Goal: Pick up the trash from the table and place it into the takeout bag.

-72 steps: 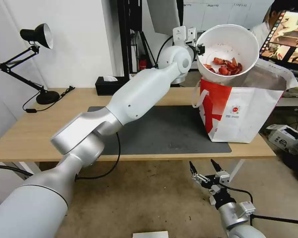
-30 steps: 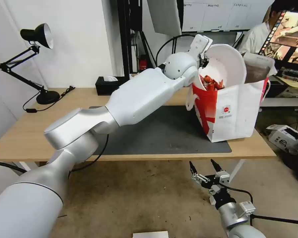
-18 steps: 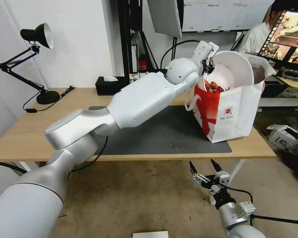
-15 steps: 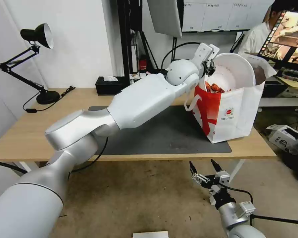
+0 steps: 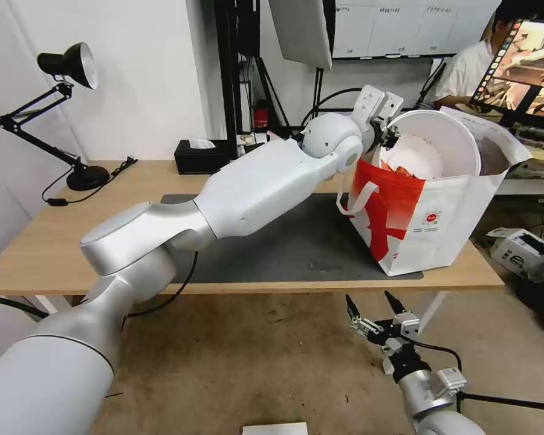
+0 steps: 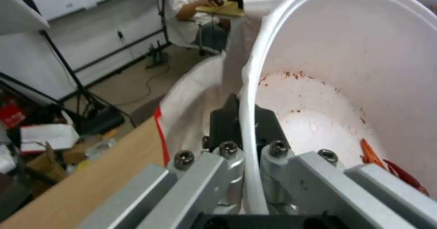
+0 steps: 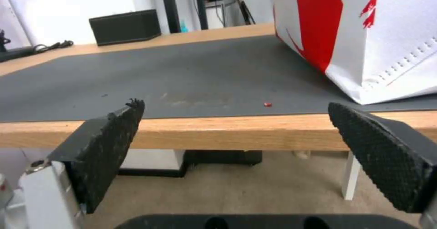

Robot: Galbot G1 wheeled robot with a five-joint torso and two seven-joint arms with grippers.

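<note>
My left gripper (image 5: 388, 130) is shut on the rim of the white round bowl (image 5: 432, 145), which is tilted on its side in the mouth of the takeout bag (image 5: 432, 223). The bag stands on the right end of the table (image 5: 60, 241), leaning a little. In the left wrist view the fingers (image 6: 227, 126) pinch the bowl's rim (image 6: 250, 95), and red crayfish shells (image 6: 391, 169) lie low in the bowl. My right gripper (image 5: 372, 305) hangs open below the table's front edge, with nothing between its pads (image 7: 109, 140).
A dark grey mat (image 5: 296, 241) covers the table's middle. A black tissue box (image 5: 202, 156) and a desk lamp (image 5: 66, 66) stand at the back. One tiny red scrap (image 7: 267, 104) lies on the mat near the bag (image 7: 364, 34). A box (image 5: 520, 248) lies on the floor.
The left gripper has brought the bowl down from above the bag, tipped it over and lowered it into the bag's mouth. The bag has shifted and widened. The right arm has not moved.
</note>
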